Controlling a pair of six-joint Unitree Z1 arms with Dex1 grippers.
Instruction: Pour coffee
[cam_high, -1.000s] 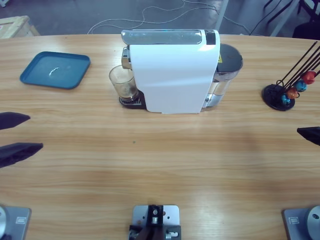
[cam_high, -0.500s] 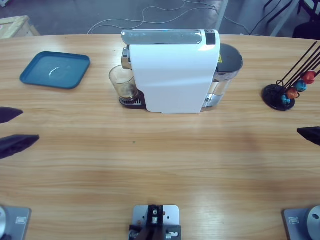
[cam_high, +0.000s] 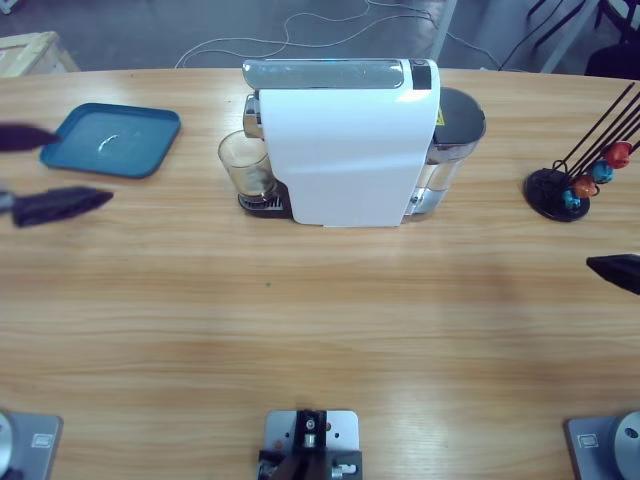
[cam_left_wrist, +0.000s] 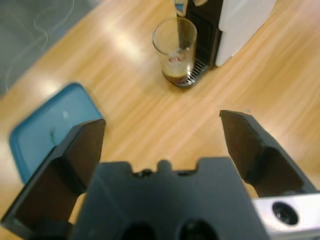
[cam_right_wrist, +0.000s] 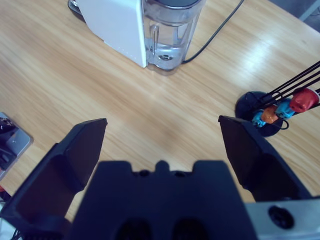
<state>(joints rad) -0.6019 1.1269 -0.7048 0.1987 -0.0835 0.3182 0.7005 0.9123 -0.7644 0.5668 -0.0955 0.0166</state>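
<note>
A clear glass (cam_high: 246, 165) (cam_left_wrist: 175, 49) stands on the drip grate of the white coffee machine (cam_high: 345, 140) (cam_left_wrist: 235, 25), holding a shallow layer of dark coffee (cam_left_wrist: 174, 76) at its bottom. My left gripper (cam_high: 45, 170) (cam_left_wrist: 162, 130) is open at the table's left edge, beside the blue tray, well left of the glass, with nothing between its jaws. My right gripper (cam_high: 615, 270) (cam_right_wrist: 162, 135) is open at the far right edge, empty, below the capsule stand.
A blue tray (cam_high: 110, 140) (cam_left_wrist: 47, 127) lies at the back left. A black capsule stand (cam_high: 575, 185) (cam_right_wrist: 272, 112) with blue, orange and red capsules stands at the right. The machine's clear water tank (cam_high: 452, 150) (cam_right_wrist: 172, 27) and its cable (cam_right_wrist: 215, 32) are at its right side.
My left gripper has swung from the table's left edge up toward the blue tray. The right gripper has barely shifted. The glass and machine have not moved.
</note>
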